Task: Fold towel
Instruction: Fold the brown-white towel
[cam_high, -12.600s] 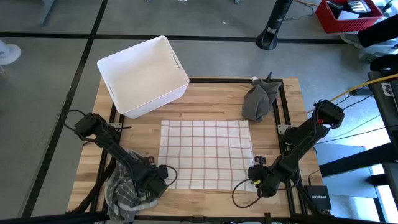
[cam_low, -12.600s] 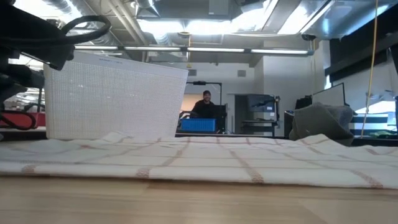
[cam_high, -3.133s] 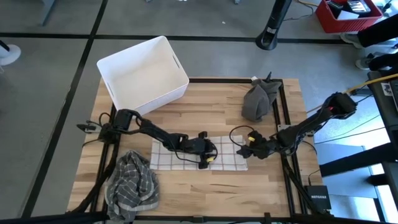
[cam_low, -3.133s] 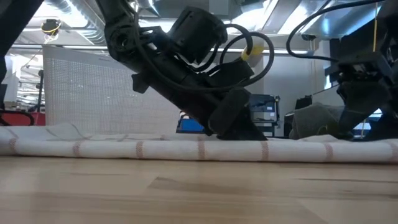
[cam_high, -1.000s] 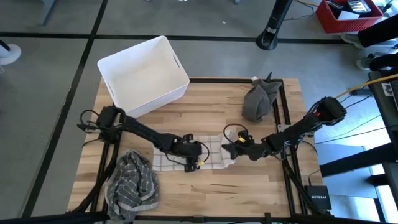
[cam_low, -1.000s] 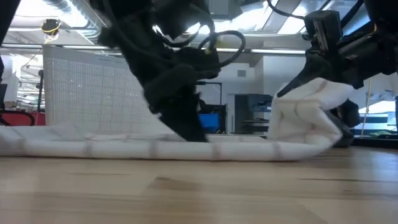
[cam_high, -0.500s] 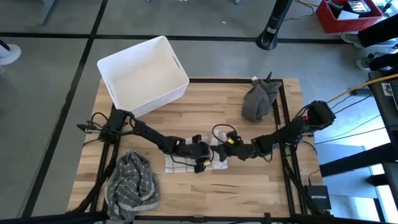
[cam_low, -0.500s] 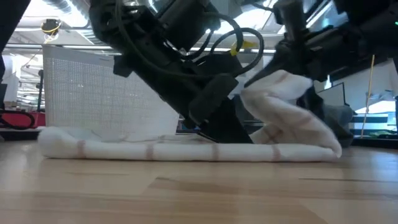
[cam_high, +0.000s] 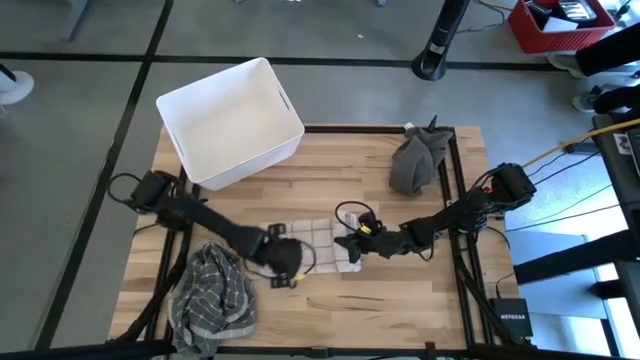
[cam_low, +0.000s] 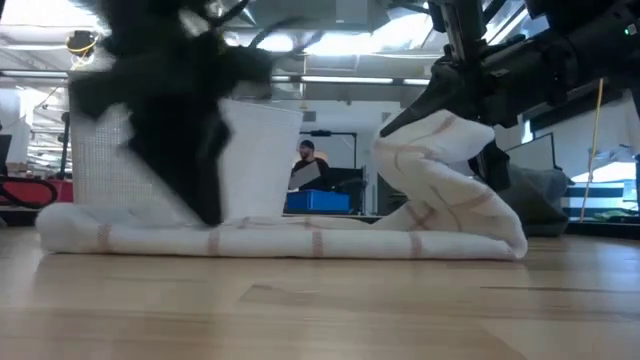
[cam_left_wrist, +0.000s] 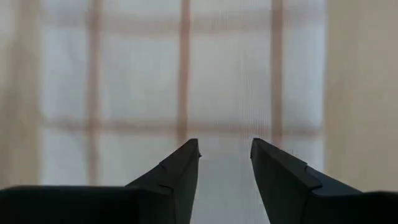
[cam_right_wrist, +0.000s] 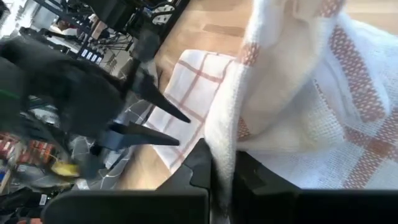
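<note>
A white towel with a red grid (cam_high: 308, 236) lies as a folded strip on the wooden table, its length running left to right. Its right end (cam_low: 432, 140) is raised and curls back over the strip. My right gripper (cam_high: 347, 245) is shut on that end. My left gripper (cam_high: 288, 264) stands open over the strip's left part, near its front edge. In the left wrist view its fingers (cam_left_wrist: 180, 168) point down at the cloth (cam_left_wrist: 186, 81) with nothing between them. Motion blur in the low view hides whether they touch it. My right gripper pinches the edge of the towel's right end (cam_right_wrist: 219, 134) between its two fingers; the cloth there looks thick, of several layers. The fingers come from the table's right, slanting slightly down. The held end is lifted and bent slackly toward the left, while the remainder of the strip (cam_low: 260, 240) lies on the table.
A white basket (cam_high: 230, 120) stands at the far left corner. A grey cloth (cam_high: 415, 160) lies heaped at the far right, and a striped grey cloth (cam_high: 212, 300) at the near left. Bare wood runs along the near edge (cam_high: 380, 300). A person (cam_low: 305, 165) sits in the room behind.
My right gripper has carried the towel's right end toward the table's left, lifting it and folding it over the strip. My left gripper has left the strip's middle and swung toward the left and near edge, still open.
</note>
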